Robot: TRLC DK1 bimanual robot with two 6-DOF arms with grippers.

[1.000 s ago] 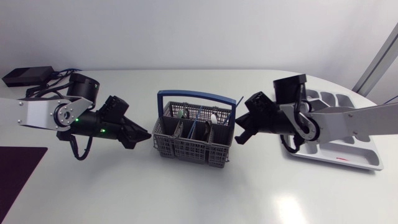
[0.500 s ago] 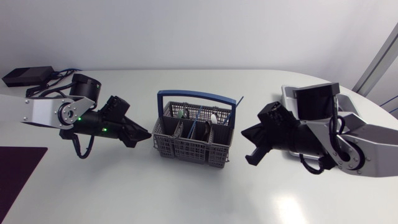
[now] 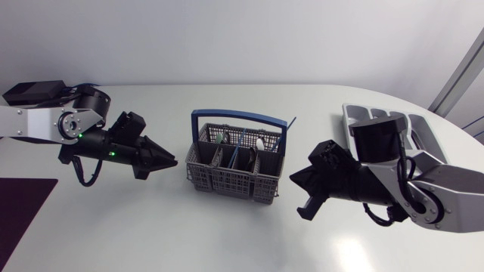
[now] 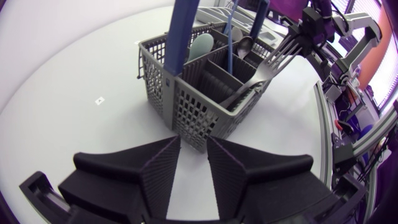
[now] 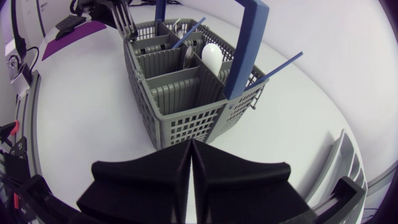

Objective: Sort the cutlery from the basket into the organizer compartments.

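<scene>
Left arm (image 3: 53,125) enters from the left, low over the table (image 3: 151,234). Left gripper (image 3: 168,162) is tilted about halfway down and points right at the left end of the basket (image 3: 227,177), near it but not touching. Its fingers (image 4: 163,168) are parted by a narrow gap and empty.

Right arm (image 3: 439,189) enters from the right, elbow bent. Right gripper (image 5: 191,144) aims left at the basket's right end, apart from it, with fingers pressed together and holding nothing.

The basket stands upright mid-table, its long axis left-right and its blue handle (image 3: 238,117) arching along that axis. In it, a fork (image 4: 273,62) leans tines-up, a white spoon (image 3: 259,142) stands bowl-up, and a thin blue stick (image 3: 290,121) slants up to the far right.

Organizer (image 3: 423,128) lies far right, partly hidden behind the right arm.
</scene>
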